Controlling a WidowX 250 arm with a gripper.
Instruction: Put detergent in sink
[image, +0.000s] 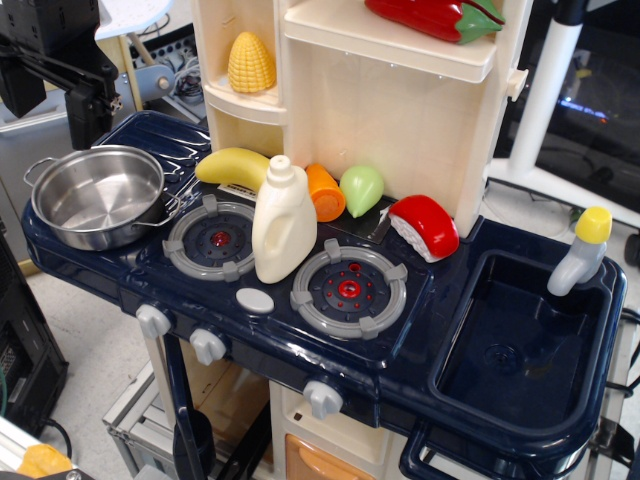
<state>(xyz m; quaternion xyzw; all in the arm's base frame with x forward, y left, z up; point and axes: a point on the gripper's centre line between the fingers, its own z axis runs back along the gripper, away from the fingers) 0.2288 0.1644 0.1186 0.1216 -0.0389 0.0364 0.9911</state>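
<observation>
The detergent, a cream-white jug-shaped bottle with a round cap, stands upright on the navy stovetop between the two grey burners. The sink, a deep dark navy basin, is at the right end of the counter and holds nothing. My gripper is the black assembly at the upper left, above and behind the steel pot, well to the left of the detergent and far from the sink. It holds nothing that I can see. Its fingers are dark and partly cut off, but the jaws stand wide open.
A steel pot sits at the left end. A banana, an orange piece, a green pear and a red-and-white piece lie behind the burners. A grey faucet with a yellow top stands behind the sink. Cream shelves rise behind.
</observation>
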